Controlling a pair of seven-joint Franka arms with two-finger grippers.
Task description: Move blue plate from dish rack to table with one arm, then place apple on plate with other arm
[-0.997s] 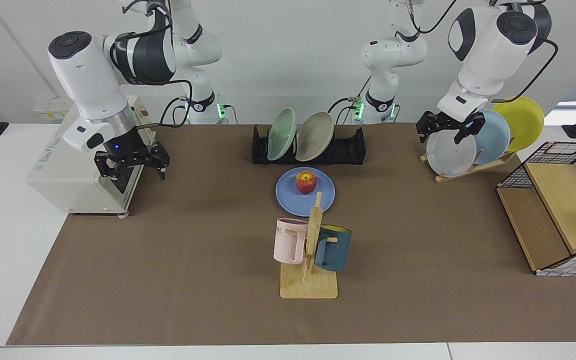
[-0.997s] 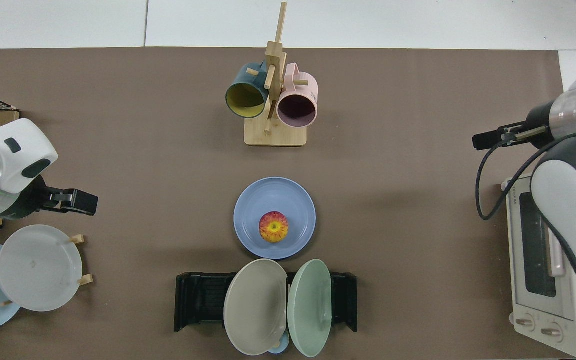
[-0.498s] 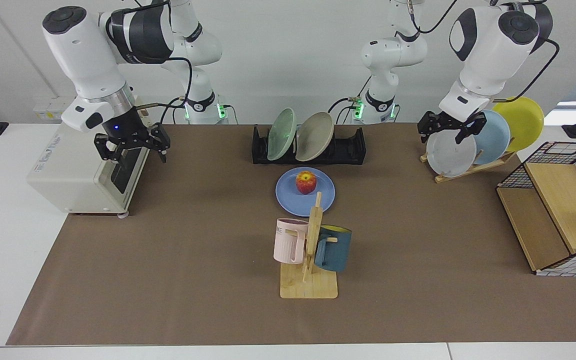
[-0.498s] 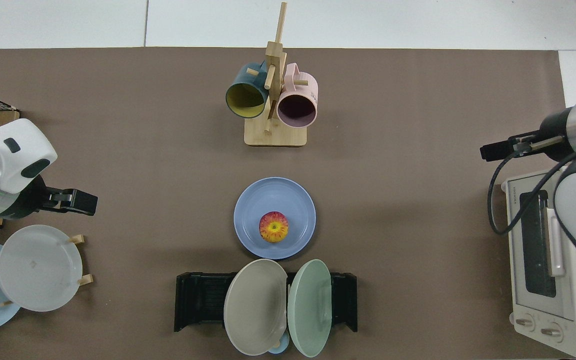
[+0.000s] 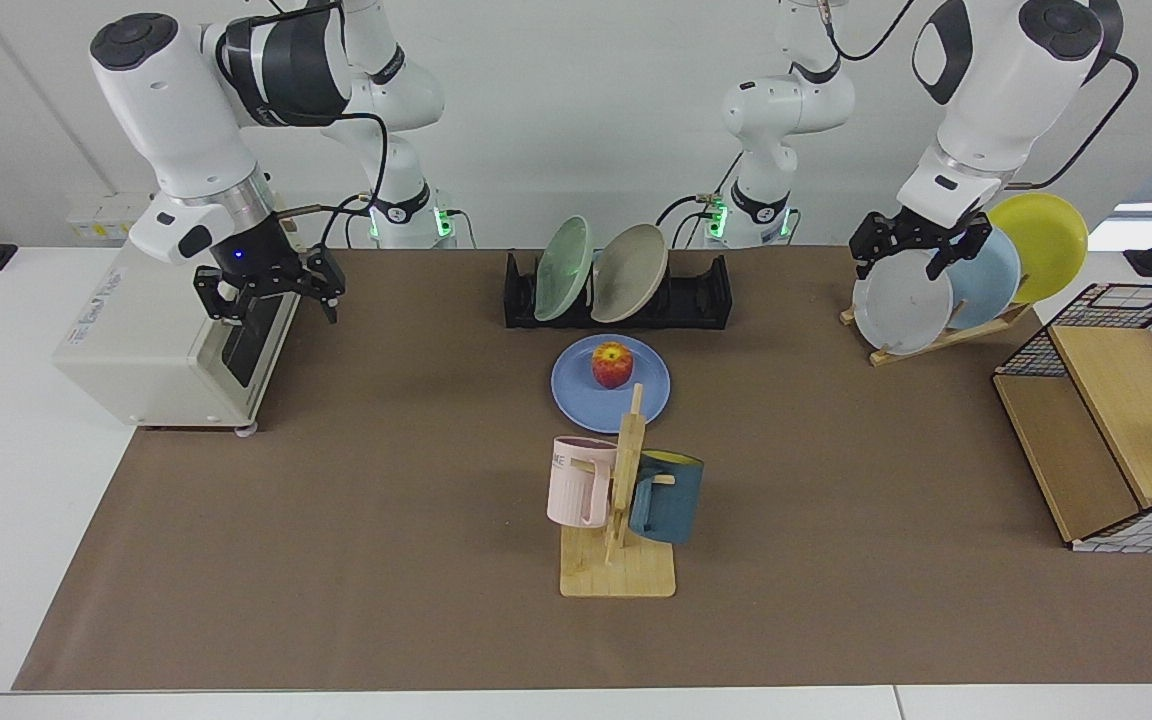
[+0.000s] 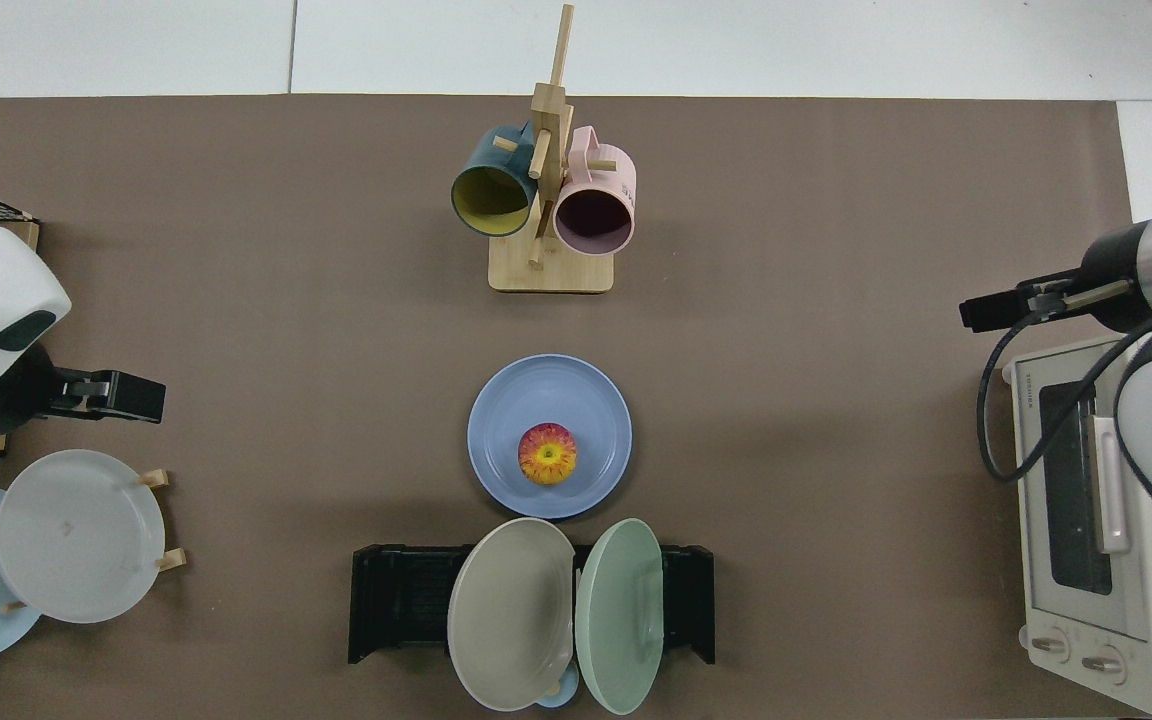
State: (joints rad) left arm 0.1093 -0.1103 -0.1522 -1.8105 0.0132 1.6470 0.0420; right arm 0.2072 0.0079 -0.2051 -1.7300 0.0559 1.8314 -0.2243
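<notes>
Both grippers have been raised and drawn outward since earlier: right gripper [image 5: 269,300] by the toaster oven [image 5: 151,340], left gripper [image 5: 918,258] above three racked plates [image 5: 946,285], each spread open, empty. One apple [image 5: 612,364] is seated on the one blue plate [image 5: 586,400], on the table [image 5: 386,560] just before the dish rack [image 5: 706,295].

The pink mug [image 5: 576,483] bears the letters "ME"; print on the toaster oven [image 6: 1096,520] is too small to read.
</notes>
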